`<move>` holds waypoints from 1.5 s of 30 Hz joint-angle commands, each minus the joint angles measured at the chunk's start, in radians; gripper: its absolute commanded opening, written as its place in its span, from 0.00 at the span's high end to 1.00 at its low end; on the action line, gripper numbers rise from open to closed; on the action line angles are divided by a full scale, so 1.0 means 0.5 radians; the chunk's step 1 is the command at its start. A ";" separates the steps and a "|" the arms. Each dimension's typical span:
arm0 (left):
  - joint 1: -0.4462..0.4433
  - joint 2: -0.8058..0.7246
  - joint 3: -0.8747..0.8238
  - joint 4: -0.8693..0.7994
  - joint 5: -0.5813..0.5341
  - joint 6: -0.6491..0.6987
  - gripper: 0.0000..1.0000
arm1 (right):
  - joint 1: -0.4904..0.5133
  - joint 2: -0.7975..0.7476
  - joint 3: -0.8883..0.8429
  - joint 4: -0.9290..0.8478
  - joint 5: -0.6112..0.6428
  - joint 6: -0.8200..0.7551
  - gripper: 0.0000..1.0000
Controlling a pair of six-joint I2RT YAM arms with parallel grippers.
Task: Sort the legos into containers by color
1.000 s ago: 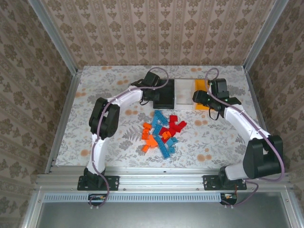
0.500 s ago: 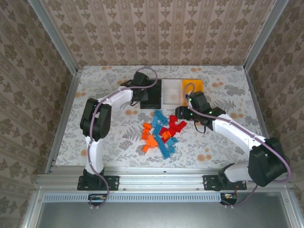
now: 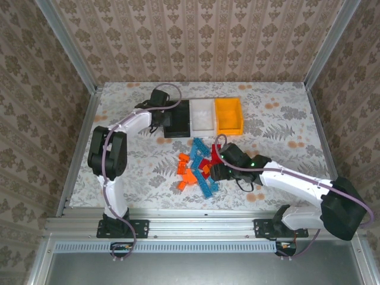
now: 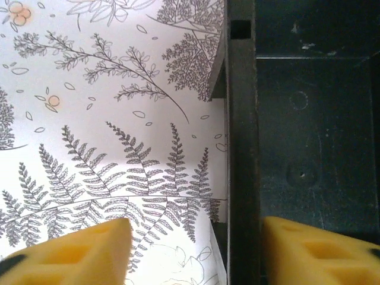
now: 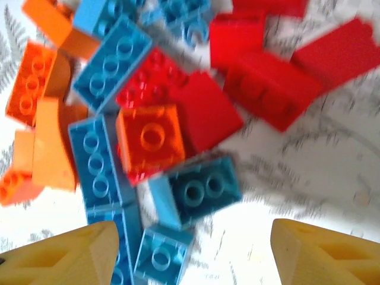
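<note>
Yellow-tipped right hand open, empty, above the legos; left hand open astride black bin wall.

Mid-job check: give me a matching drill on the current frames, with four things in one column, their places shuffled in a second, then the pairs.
Things:
1. black bin
2. white bin
3. yellow bin
4. lego pile

Places:
A. beneath the open right claw
B. middle of the bin row
C. right end of the bin row
D. open left claw astride its wall

Pairs: 1-D, 2-B, 3-C, 4-A
</note>
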 commanded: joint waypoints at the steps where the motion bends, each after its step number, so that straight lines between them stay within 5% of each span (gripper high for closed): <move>1: -0.006 -0.211 -0.070 -0.058 0.091 -0.010 0.27 | 0.204 -0.067 -0.019 -0.154 0.096 0.200 0.33; 4: -0.006 -0.445 -0.258 -0.007 0.173 -0.087 0.17 | 0.379 0.036 0.090 -0.255 0.198 0.161 0.37; 10: 0.016 -0.956 -0.798 0.115 0.274 -0.156 0.15 | 0.614 0.484 0.402 -0.328 0.427 -0.050 0.45; 19: 0.116 -1.417 -1.236 0.123 0.326 -0.184 0.13 | 0.659 0.830 0.646 -0.420 0.600 -0.182 0.43; 35: 0.116 -1.452 -1.283 0.142 0.413 -0.249 0.12 | 0.653 1.055 0.654 -0.327 0.471 -0.194 0.46; 45: 0.115 -1.466 -1.264 0.114 0.404 -0.270 0.12 | 0.656 1.006 0.627 -0.300 0.534 -0.180 0.66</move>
